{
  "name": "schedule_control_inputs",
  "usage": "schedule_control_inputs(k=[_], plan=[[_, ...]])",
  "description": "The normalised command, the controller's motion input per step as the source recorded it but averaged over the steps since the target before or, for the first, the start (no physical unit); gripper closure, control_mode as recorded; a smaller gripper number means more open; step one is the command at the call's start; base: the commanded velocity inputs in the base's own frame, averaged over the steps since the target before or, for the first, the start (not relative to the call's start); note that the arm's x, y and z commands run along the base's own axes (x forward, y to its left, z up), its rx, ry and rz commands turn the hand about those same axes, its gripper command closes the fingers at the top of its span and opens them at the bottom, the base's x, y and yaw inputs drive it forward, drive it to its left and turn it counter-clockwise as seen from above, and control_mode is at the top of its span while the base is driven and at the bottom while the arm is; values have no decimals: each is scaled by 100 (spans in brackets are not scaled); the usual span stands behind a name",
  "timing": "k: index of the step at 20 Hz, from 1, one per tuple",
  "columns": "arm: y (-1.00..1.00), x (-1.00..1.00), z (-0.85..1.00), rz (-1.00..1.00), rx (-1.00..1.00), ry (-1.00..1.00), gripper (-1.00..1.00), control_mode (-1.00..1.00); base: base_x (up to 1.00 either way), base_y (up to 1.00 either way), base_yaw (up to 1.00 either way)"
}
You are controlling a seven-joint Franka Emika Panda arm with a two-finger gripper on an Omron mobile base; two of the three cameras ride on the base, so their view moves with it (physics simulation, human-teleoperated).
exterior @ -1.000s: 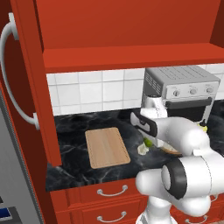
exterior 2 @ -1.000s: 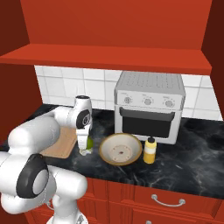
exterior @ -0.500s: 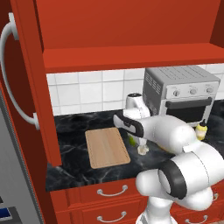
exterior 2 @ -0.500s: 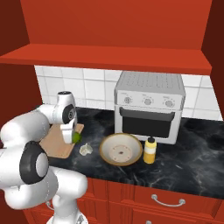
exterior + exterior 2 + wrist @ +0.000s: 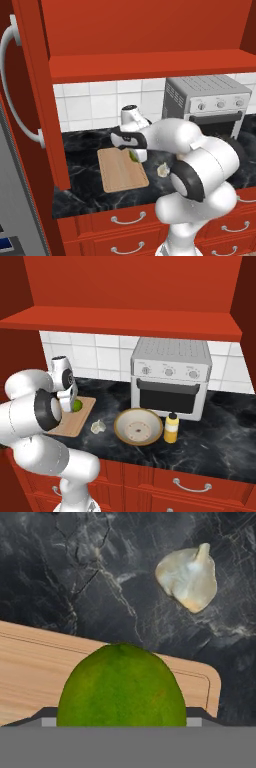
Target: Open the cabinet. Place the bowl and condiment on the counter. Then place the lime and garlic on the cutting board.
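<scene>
My gripper (image 5: 133, 151) (image 5: 71, 403) is shut on the bright green lime (image 5: 134, 156) (image 5: 77, 404) (image 5: 121, 687), held low over the right end of the light wooden cutting board (image 5: 119, 174) (image 5: 75, 420) (image 5: 35, 662). The off-white garlic (image 5: 163, 170) (image 5: 98, 426) (image 5: 187, 577) lies on the black counter (image 5: 215, 441) just off the board's right edge. Further right stand the cream bowl (image 5: 138, 426) and the yellow-orange condiment bottle (image 5: 171, 427). The cabinet stands open, its door (image 5: 35, 100) swung out at the left.
A silver toaster oven (image 5: 170, 378) (image 5: 210, 100) stands at the back of the counter behind the bowl and bottle. The open cabinet's red shelf (image 5: 125, 321) hangs above the work area. Red drawers (image 5: 125, 225) run below the counter's front edge.
The gripper has carried the lime leftward from beside the bowl to over the cutting board's right end. The garlic, bowl and bottle have stayed where they were.
</scene>
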Motion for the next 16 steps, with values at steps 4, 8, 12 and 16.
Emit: schedule_control_inputs(k=[4, 8, 12, 16], plan=[[26, 4, 0, 3, -1, 0, 100, -100, 0, 0, 0], [22, 0, -1, 5, 0, 0, 100, -100, 0, 0, 0], [19, 0, -22, 5, -1, 0, 100, -100, 0, 0, 0], [26, 10, -33, 4, -2, 0, 100, -100, 0, 0, 0]])
